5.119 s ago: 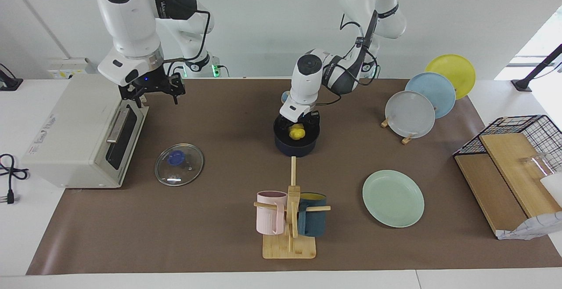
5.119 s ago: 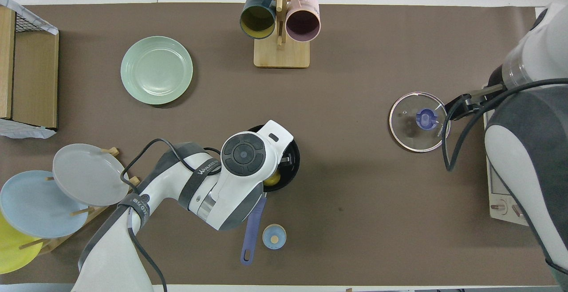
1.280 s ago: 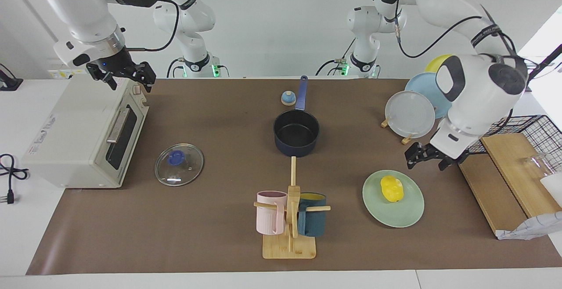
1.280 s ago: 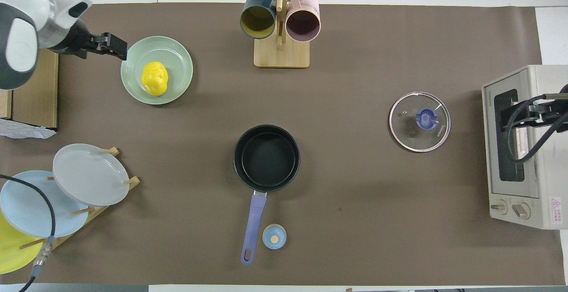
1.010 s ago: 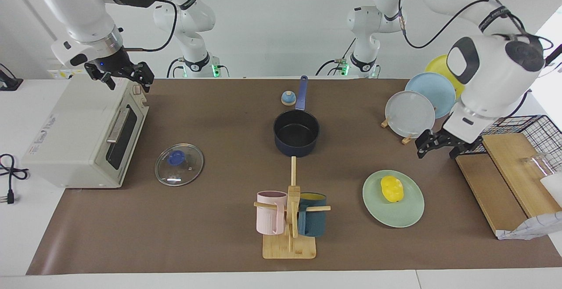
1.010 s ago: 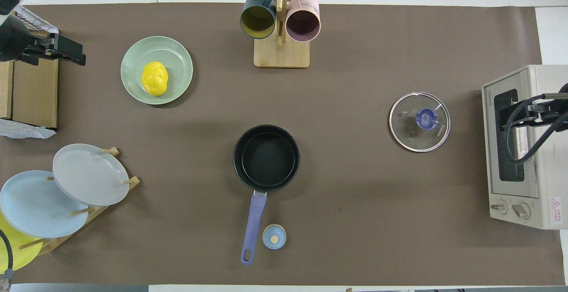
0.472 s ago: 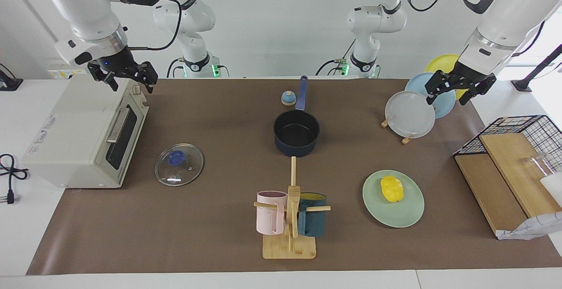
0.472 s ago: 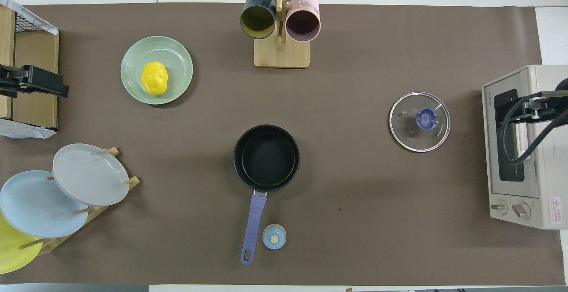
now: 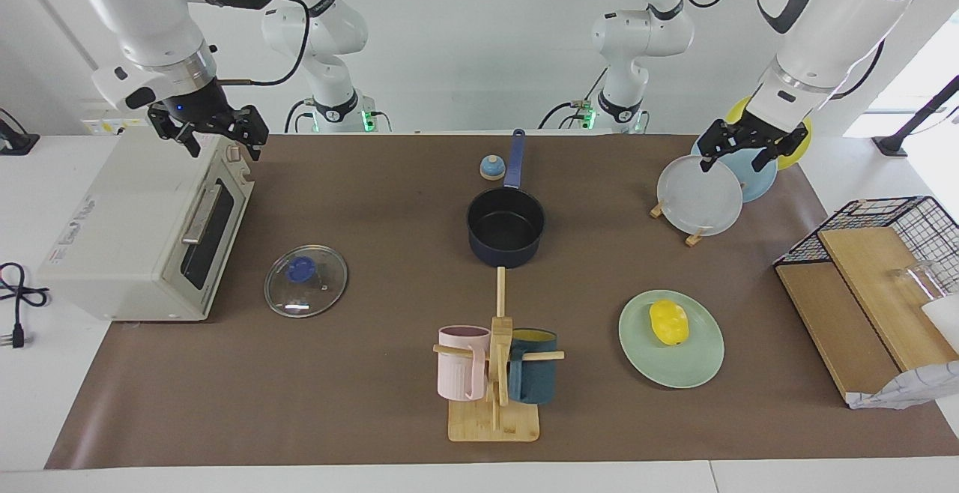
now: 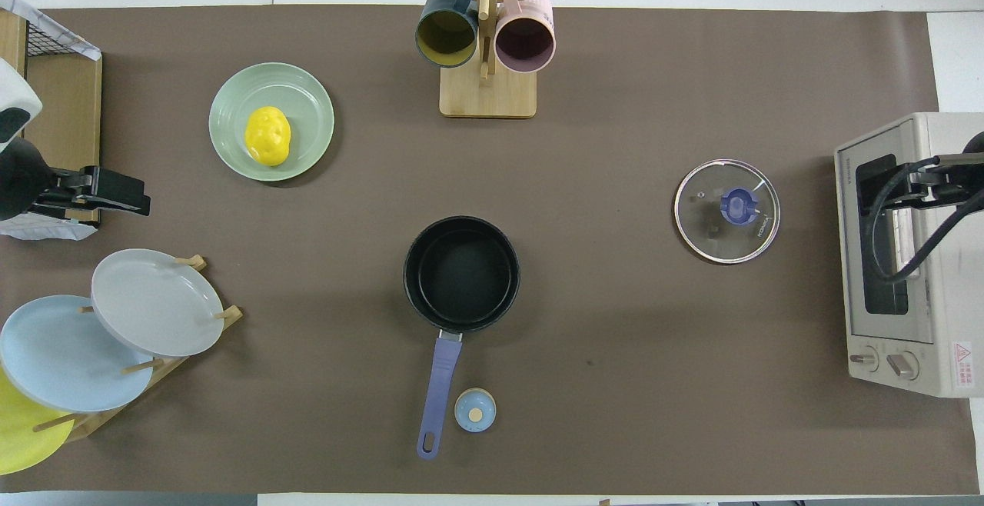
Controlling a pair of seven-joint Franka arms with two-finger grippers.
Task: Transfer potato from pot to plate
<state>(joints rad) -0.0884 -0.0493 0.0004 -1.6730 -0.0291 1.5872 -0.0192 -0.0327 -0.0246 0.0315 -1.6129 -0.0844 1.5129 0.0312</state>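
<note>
The yellow potato (image 9: 668,322) (image 10: 267,135) lies on the mint-green plate (image 9: 697,369) (image 10: 309,97), apart from both grippers. The navy pot (image 9: 506,227) (image 10: 461,274) stands mid-table with nothing in it, its blue handle (image 9: 514,157) (image 10: 438,387) pointing toward the robots. My left gripper (image 9: 740,152) (image 10: 115,191) is open and holds nothing, up in the air over the plate rack. My right gripper (image 9: 213,139) (image 10: 934,183) is open and holds nothing, waiting over the toaster oven.
A toaster oven (image 9: 142,223) stands at the right arm's end, with a glass lid (image 9: 306,270) beside it. A mug tree (image 9: 496,362) stands farther from the robots than the pot. A plate rack (image 9: 700,195) and a wire basket (image 9: 869,253) are at the left arm's end. A small blue bell (image 9: 491,168) sits by the pot handle.
The left gripper lifted the potato out of the pot and left it on the mint plate, then rose and swung back over the plate rack. The right gripper moved over the toaster.
</note>
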